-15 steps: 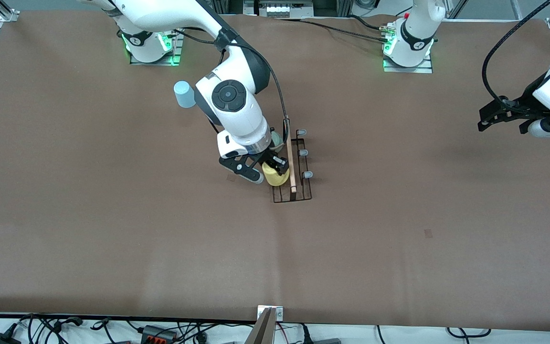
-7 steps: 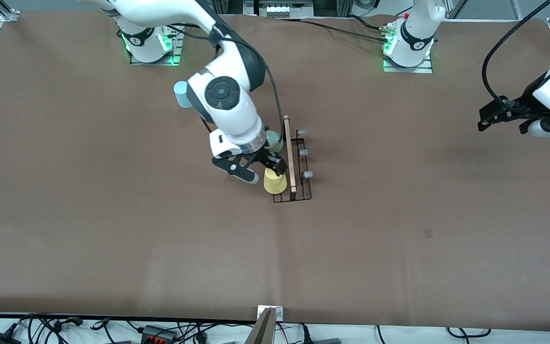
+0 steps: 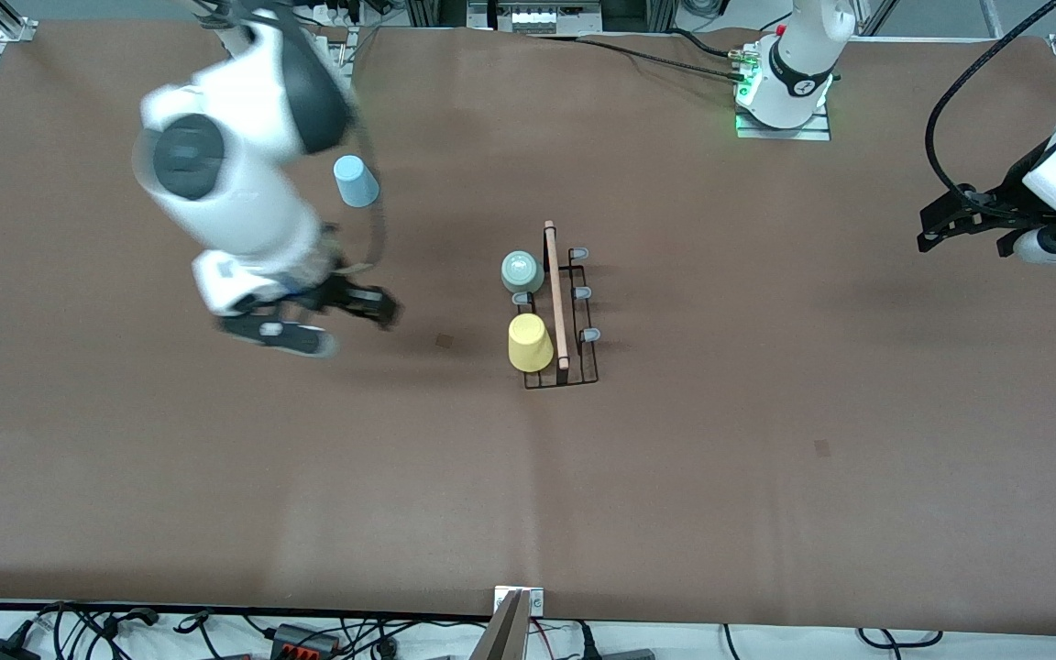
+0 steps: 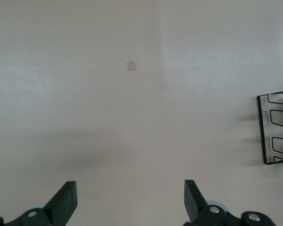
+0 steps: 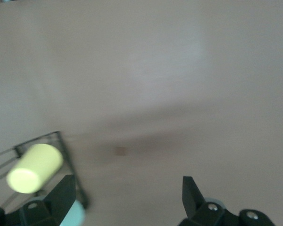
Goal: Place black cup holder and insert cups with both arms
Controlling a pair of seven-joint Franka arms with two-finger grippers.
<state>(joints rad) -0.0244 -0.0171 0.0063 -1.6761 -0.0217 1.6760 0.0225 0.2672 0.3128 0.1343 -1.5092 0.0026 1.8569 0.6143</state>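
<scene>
The black cup holder (image 3: 574, 312) with its wooden rod handle stands mid-table. The yellow cup (image 3: 529, 343) sits upside down on a peg at the end nearer the front camera. The pale green cup (image 3: 522, 271) sits on a peg at the farther end. The light blue cup (image 3: 357, 181) stands upside down on the table toward the right arm's end. My right gripper (image 3: 358, 330) is open and empty, over bare table between the blue cup and the holder. Its wrist view shows the yellow cup (image 5: 35, 168) and the gripper (image 5: 128, 184). My left gripper (image 3: 961, 246) is open, empty, and waits at its own end (image 4: 130, 187).
The holder's edge (image 4: 276, 127) shows in the left wrist view. Small brown marks lie on the table cover near the holder (image 3: 444, 340) and toward the left arm's end (image 3: 822, 447). Cables run along the table's front edge (image 3: 308, 632).
My right gripper let go of the yellow cup on its peg and swung away from the holder toward its own end of the table. The left arm has not moved.
</scene>
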